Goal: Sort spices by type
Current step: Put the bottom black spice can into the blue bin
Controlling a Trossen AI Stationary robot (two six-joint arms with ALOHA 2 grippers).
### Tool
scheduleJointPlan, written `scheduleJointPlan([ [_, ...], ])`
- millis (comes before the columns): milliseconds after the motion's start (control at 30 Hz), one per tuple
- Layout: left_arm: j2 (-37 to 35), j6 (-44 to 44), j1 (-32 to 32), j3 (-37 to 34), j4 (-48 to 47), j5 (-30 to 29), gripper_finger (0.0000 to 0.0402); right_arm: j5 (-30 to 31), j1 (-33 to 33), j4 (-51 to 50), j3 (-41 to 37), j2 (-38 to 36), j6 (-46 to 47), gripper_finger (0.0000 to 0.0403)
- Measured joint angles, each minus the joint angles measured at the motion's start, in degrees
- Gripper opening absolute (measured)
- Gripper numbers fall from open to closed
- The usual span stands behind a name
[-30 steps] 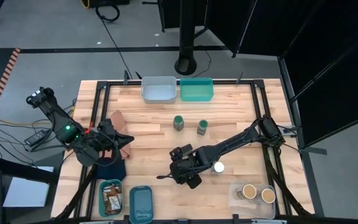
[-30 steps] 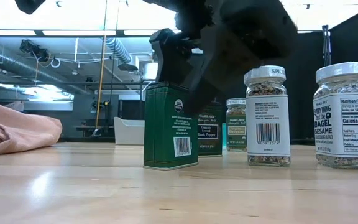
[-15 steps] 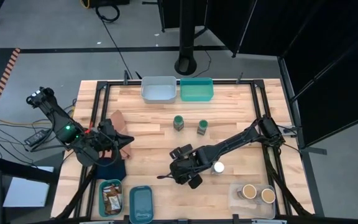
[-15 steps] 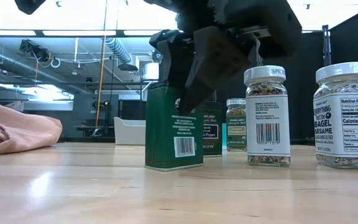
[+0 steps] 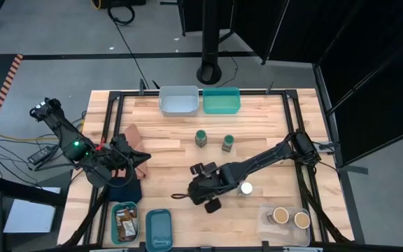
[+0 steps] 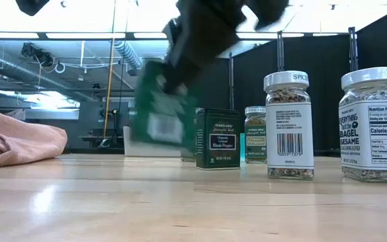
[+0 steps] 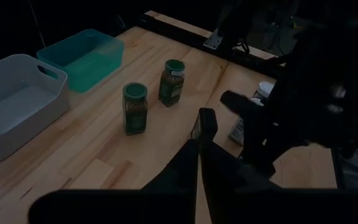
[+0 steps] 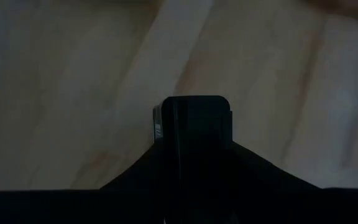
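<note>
The right gripper (image 6: 170, 81) clenches a green tin (image 6: 158, 114), tilted and clear of the table (image 6: 180, 202); a second tin (image 6: 218, 138) stands beside. The left gripper (image 5: 126, 164) rests clenched over the cloths (image 5: 133, 136).

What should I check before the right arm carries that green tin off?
1. Right gripper, jaws shut on green tin: ok.
2. Tin clear of the table: ok.
3. Tin held upright: not ok, it is tilted.
4. Second tin standing, not touched: ok.
5. Left gripper parked by the brown cloth, away from the right arm: ok.
6. Which bin takes tins: cannot tell.
</note>
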Motion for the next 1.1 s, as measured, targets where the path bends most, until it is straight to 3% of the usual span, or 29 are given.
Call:
scheduleJointPlan([
  [167, 0.28, 2.51, 0.0, 0.0, 1.22, 0.07, 0.004, 3.79, -0.82, -0.55, 7.06, 0.0, 0.15, 0.0137],
  [467, 6.09, 24.26, 1.51, -0.04, 16.14, 10.04, 0.0131, 10.69, -3.53, -0.95, 13.67, -0.09, 0.25, 0.0137],
  [767, 11.75, 25.76, 5.88, -0.04, 16.92, 10.78, 0.022, 11.62, -5.62, -0.87, 13.69, -0.09, 0.43, 0.0137],
  [1100, 12.85, 28.73, 10.05, -0.04, 16.13, 12.64, 0.0243, 12.21, -5.62, -0.55, 13.73, -0.09, 2.55, 0.0137],
])
